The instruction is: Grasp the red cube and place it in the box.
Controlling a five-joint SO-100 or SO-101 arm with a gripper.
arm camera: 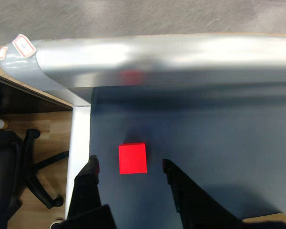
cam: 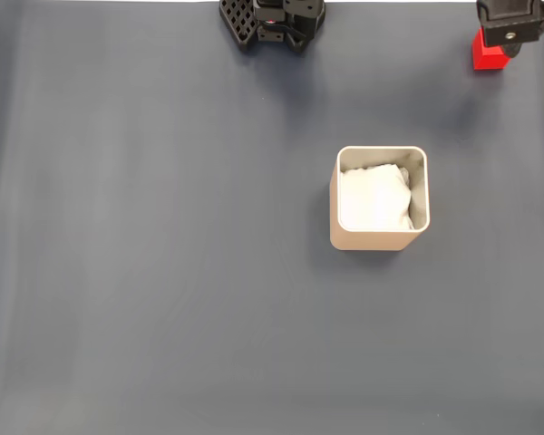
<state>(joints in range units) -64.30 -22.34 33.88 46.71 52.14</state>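
Red cube (arm camera: 132, 158) between open tool (arm camera: 129, 168) fingers

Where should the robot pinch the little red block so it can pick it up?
Best guess: pinch the red cube on its two flat side faces, left and right in the wrist view, coming straight down from above. The gripper hangs over it with the jaws open, one on each side, apart from it. The faces look smooth and parallel, so a squeeze near the middle should hold it straight.
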